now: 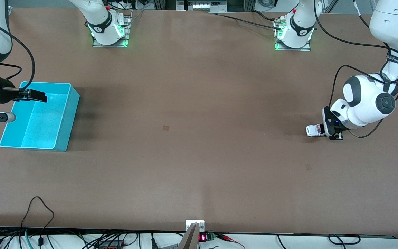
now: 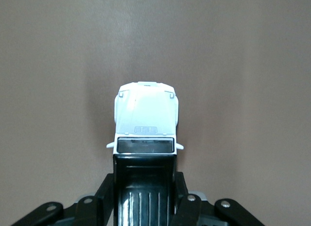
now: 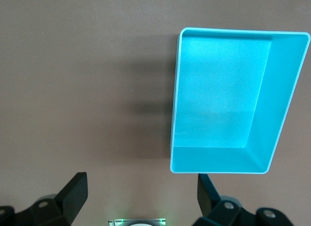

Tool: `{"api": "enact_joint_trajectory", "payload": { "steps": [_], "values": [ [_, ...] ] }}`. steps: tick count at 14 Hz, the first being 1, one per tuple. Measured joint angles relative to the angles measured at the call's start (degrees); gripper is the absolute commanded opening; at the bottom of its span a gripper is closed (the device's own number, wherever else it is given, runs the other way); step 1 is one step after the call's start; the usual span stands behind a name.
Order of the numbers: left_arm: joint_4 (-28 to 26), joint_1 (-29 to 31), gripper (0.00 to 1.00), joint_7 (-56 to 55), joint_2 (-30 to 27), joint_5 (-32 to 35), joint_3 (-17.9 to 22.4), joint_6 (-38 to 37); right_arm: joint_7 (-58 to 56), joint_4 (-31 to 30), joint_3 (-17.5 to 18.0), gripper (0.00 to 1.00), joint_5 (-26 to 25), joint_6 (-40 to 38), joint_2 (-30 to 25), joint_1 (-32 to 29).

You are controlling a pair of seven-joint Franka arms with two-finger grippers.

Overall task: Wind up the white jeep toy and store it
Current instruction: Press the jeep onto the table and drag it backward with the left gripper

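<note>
Low at the right edge of the front view, the left hand [image 1: 323, 130] sits down at the counter [image 1: 192, 155], clenched on the white jeep toy [image 1: 312, 130]. Left wrist view: fingers [image 2: 99, 197] press both sides of the jeep's black roof, white hood [image 2: 146, 112] sticking out ahead, wheels seemingly on the brown surface. Jeep lies toward the left arm's end of the counter, well apart from the cyan bin [image 1: 64, 138] at mid-left of the front view. Right hand [image 1: 35, 95] hangs over the bin's upper corner, fingers [image 3: 73, 192] released & spread wide, holding nothing; that arm waits. Bin shows w/ nothing inside.
</note>
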Motion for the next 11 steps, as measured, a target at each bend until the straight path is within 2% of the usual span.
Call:
{"api": "enact_joint_trajectory", "payload": {
  "steps": [11],
  "values": [
    [2.3, 3.4, 0.35, 4.2, 1.3, 1.3, 0.0, -1.1, 0.0, 0.0, 0.0, 1.0, 0.0, 0.0, 0.0, 0.2]
  ]
}}
